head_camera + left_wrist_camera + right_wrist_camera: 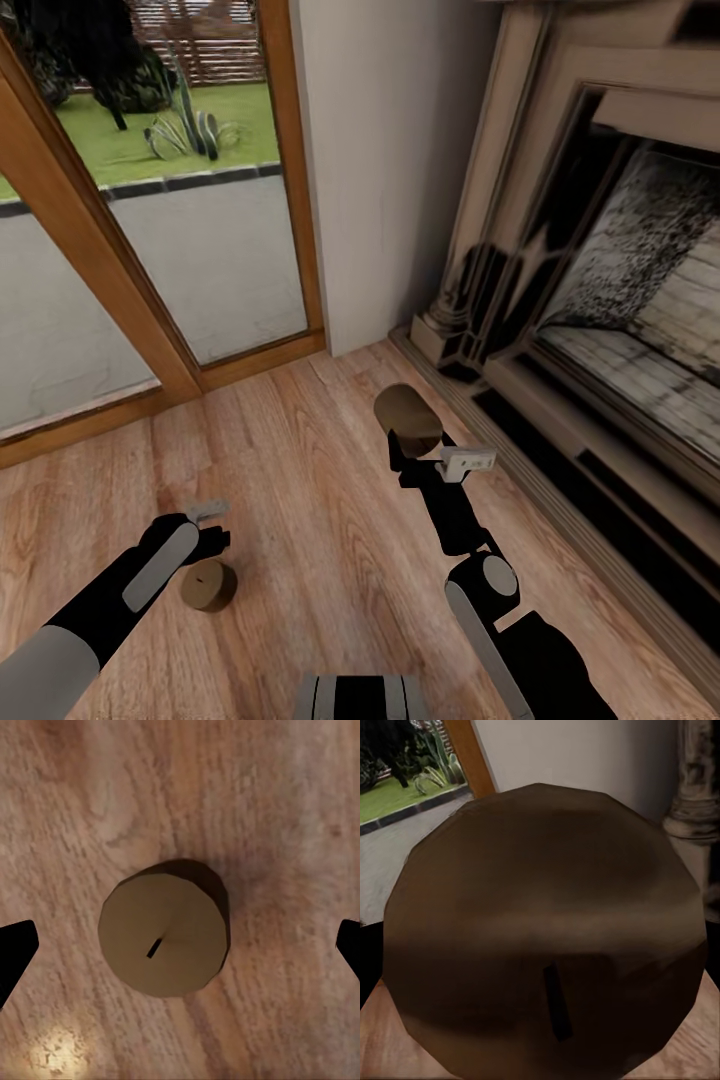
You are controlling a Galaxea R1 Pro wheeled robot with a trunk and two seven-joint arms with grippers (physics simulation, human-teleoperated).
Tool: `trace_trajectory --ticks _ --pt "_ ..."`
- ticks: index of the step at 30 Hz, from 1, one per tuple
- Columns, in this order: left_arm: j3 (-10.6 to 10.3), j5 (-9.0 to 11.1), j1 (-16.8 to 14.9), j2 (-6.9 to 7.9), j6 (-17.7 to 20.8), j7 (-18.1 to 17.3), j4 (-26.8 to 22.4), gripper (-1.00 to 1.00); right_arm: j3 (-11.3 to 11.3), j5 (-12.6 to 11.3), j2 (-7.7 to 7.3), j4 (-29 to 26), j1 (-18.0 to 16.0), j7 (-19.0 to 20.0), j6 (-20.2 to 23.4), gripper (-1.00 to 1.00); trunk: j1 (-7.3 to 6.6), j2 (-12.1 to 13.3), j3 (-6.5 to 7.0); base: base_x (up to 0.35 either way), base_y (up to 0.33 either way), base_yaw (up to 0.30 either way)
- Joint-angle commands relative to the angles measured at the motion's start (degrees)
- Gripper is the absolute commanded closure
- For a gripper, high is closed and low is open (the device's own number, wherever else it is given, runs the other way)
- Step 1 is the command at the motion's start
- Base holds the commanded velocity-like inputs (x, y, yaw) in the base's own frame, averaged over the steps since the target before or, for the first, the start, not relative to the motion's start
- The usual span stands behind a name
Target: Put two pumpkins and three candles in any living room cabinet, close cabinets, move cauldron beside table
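The right gripper point(410, 437) is clamping a candle point(408, 416), carrying it raised off the wood floor point(300, 470) with its flat top tipped toward the wrist camera, presumably so it can travel to a cabinet. That candle is a stubby brown-tan cylinder with a short dark wick.

The left gripper point(212, 545) is hanging directly over a second candle point(165, 939) standing upright on the floor, its fingers spread wide to either side and gripping nothing, apparently lining up a top-down grab.

Beyond the right gripper, the stone fireplace point(600, 260) is standing; beyond the left, a glass door point(150, 200).
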Motion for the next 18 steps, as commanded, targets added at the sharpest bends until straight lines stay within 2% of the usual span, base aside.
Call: trace_trajectory --ticks 1,8,12,13,15,16,17,18 --pt "-0.2 0.6 -0.1 0.07 -0.1 0.6 -0.1 -1.0 0.2 -0.5 -0.04 0.0 -0.1 -0.4 -0.2 1.0 0.01 0.0 -0.27 0.0 0.0 0.0" --pt "-0.2 0.6 -0.1 0.07 -0.1 0.6 -0.2 -1.0 0.1 -0.5 -0.05 0.0 -0.1 -0.4 -0.2 1.0 0.19 -0.1 -1.82 0.0 0.0 0.0" --pt "-0.1 0.6 -0.1 0.07 0.0 0.5 -0.2 -1.0 -0.3 -0.5 0.13 -0.1 -0.1 -0.5 0.3 1.0 0.19 -0.1 -1.82 0.0 0.0 0.0" --pt "-0.1 0.6 -0.1 0.07 0.0 0.5 -0.2 -1.0 -0.8 -0.9 0.76 -0.1 -0.1 -0.5 1.7 1.0 0.19 -0.1 -1.82 0.0 0.0 0.0" --pt "0.1 0.6 -0.1 0.1 0.0 0.5 -0.2 -1.0 -1.9 -1.8 3.32 -0.1 -1.0 -0.7 7.3 1.0 0.19 -0.1 -1.82 0.0 0.0 0.0" --pt "0.2 0.6 -0.1 0.12 0.0 0.5 -0.2 -1.0 -3.2 -2.2 4.68 -0.1 -2.3 -0.7 10.7 1.0 0.19 -0.1 -1.82 0.0 0.0 0.0" --pt "0.3 0.6 -0.1 0.13 0.0 0.5 -0.2 -1.0 -4.9 -2.5 6.0 -0.1 -4.1 -0.7 14.0 1.0 0.19 -0.1 -1.82 0.0 0.0 0.0" --pt "0.4 0.6 -0.1 0.14 0.0 0.5 -0.2 -1.0 -7.0 -3.1 7.87 -0.1 -7.7 -0.7 18.6 1.0 0.19 -0.1 -1.82 0.0 0.0 0.0"
